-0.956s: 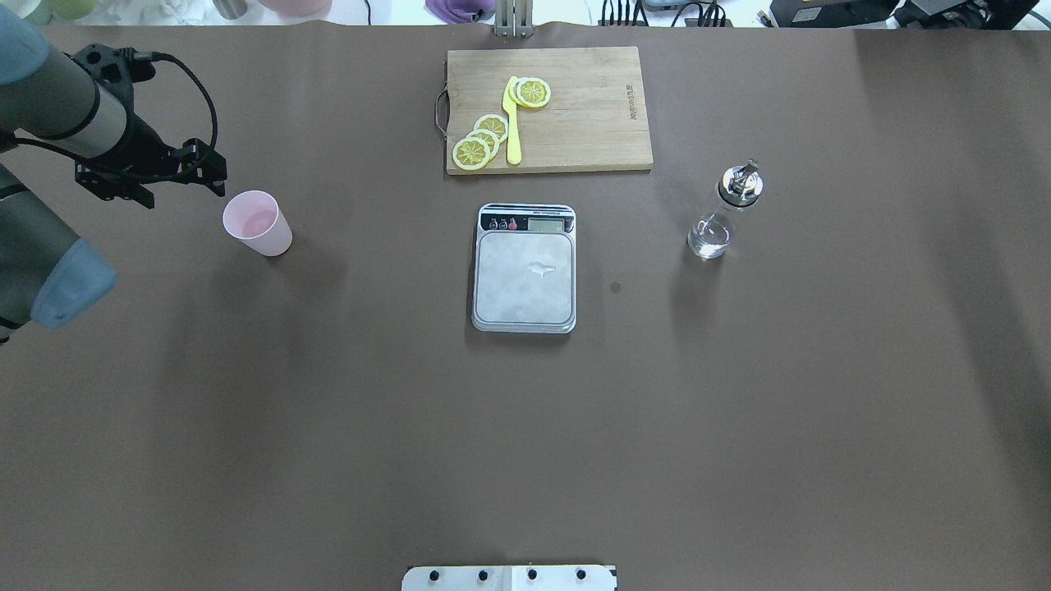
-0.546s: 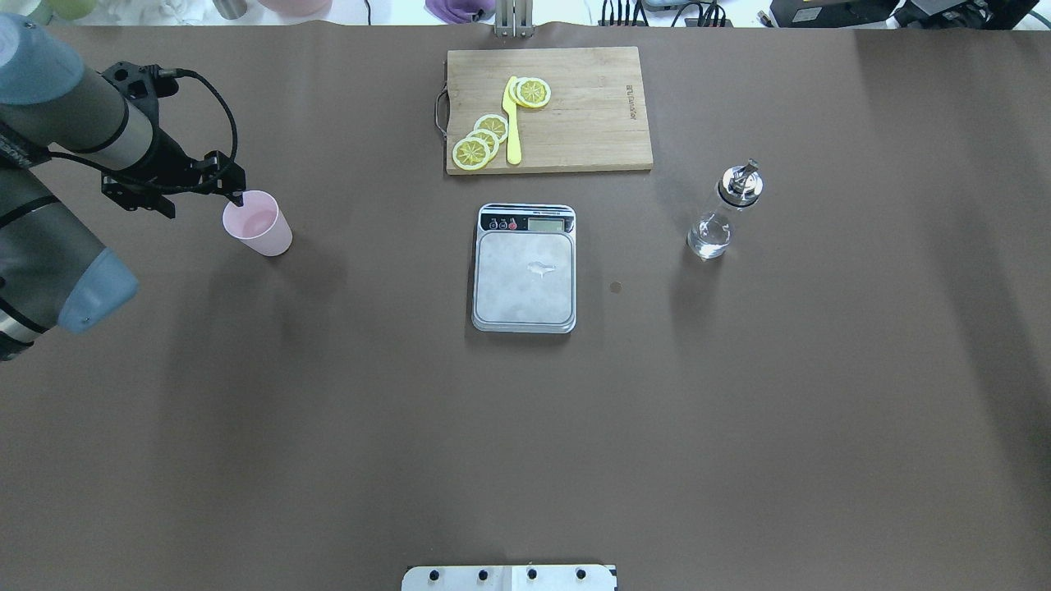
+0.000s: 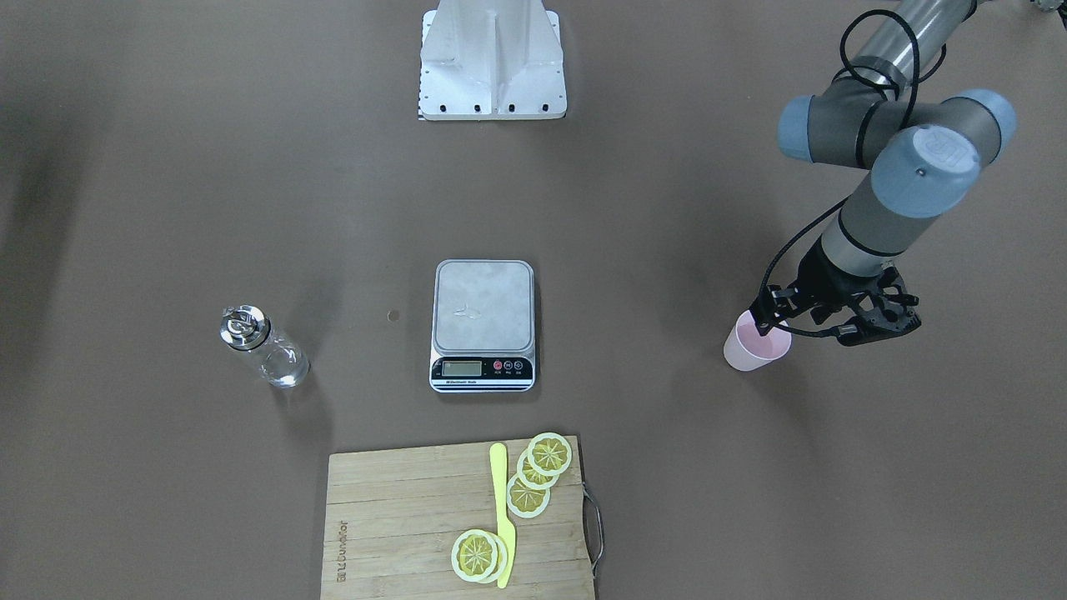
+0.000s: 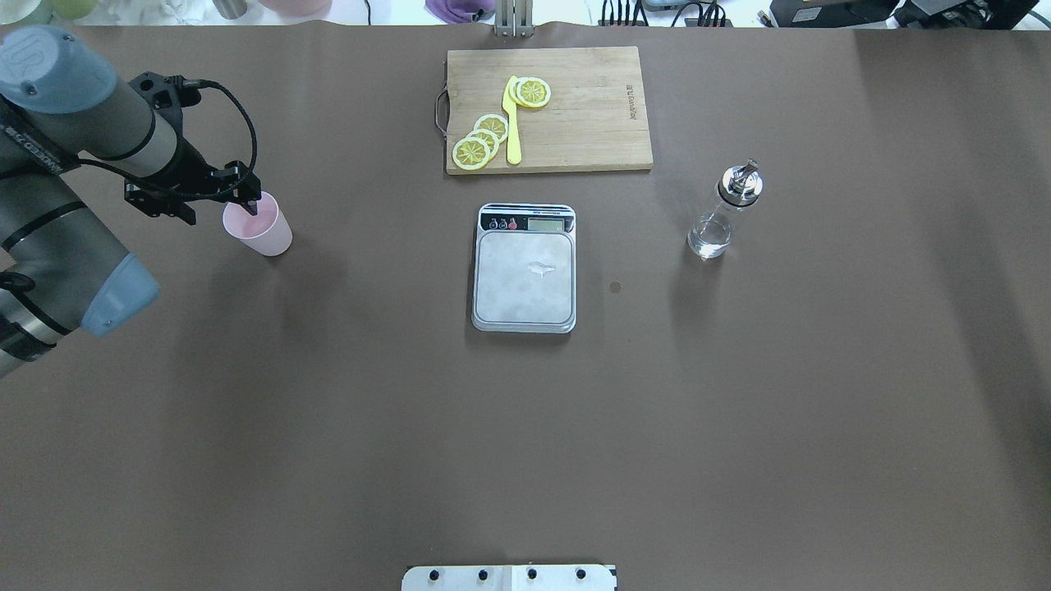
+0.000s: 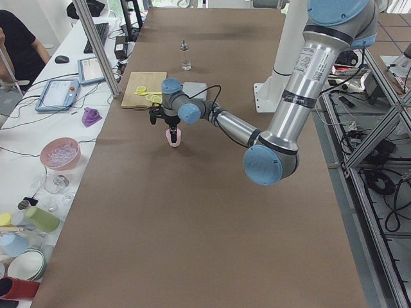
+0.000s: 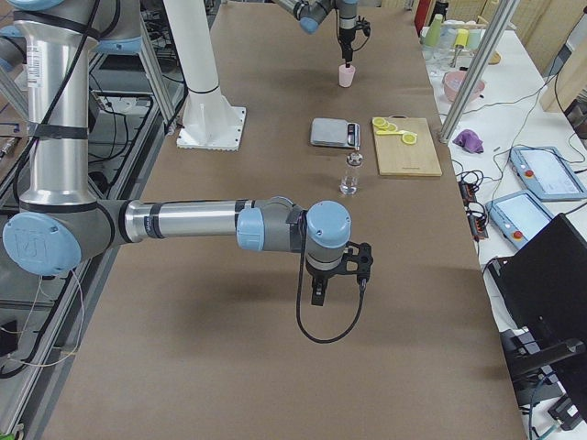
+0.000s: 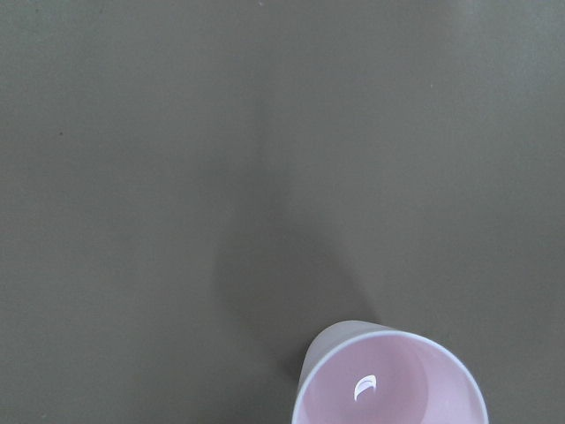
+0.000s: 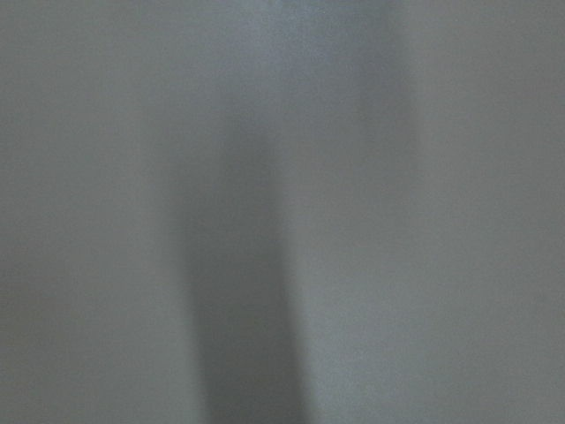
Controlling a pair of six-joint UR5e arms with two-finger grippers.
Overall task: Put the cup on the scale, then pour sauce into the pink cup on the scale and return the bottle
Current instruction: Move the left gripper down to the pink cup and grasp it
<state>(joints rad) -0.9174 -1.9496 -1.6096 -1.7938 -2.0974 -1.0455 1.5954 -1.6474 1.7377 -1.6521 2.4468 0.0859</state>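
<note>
Poising the left hand (image 4: 246,203) at the left rim of the small pale pink tapered plastic cup (image 4: 264,230), standing upright on the brown worktop (image 4: 525,451), well left of the flat grey steel kitchen scale (image 4: 524,279). Not managing to tell the finger spread. Likely handling light, thin-walled and tippy, so favouring a gentle pinch on the rim wall.

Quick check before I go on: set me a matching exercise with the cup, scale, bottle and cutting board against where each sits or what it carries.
Things:
1. cup
2. scale
3. bottle
4. cutting board

States:
A. carries lemon slices and a yellow knife
B. platform bare, in the middle
C. standing upright on the robot's right side
D. at the left gripper, off the scale

Pairs: 1-D, 2-B, 3-C, 4-A
</note>
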